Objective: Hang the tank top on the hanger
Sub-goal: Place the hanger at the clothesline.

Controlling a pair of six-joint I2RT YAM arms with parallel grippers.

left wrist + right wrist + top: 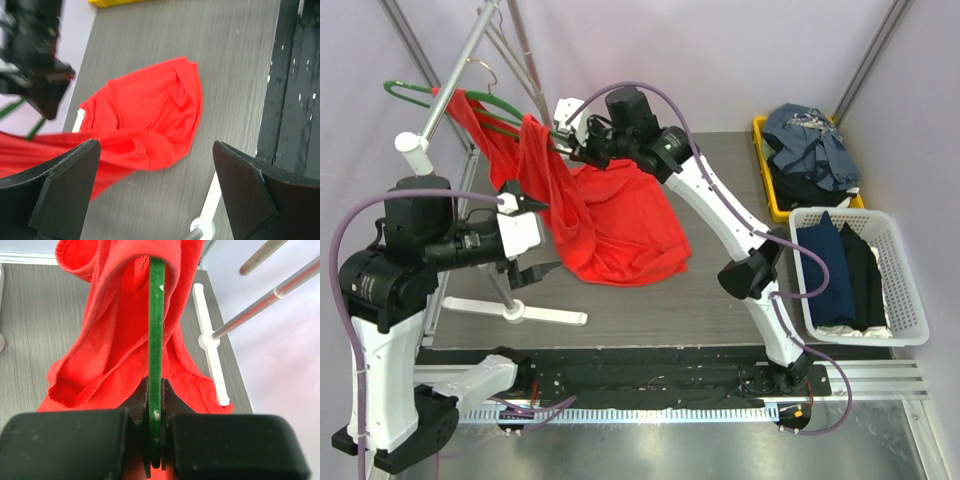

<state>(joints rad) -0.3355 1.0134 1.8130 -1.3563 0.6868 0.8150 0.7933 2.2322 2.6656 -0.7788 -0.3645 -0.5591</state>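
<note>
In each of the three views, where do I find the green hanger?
Top external: the hanger, upper left, partly under the tank top.
Left wrist: thin green bars at the left edge.
Right wrist: centre, upright, clamped in the right gripper.
Shared landmark: the red tank top.

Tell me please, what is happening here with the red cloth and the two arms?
The right tool is shut on the green hanger and holds it above the table. The red tank top is draped over the hanger, and its lower part lies on the table. The left tool is open close to the fabric and grips nothing.
</note>
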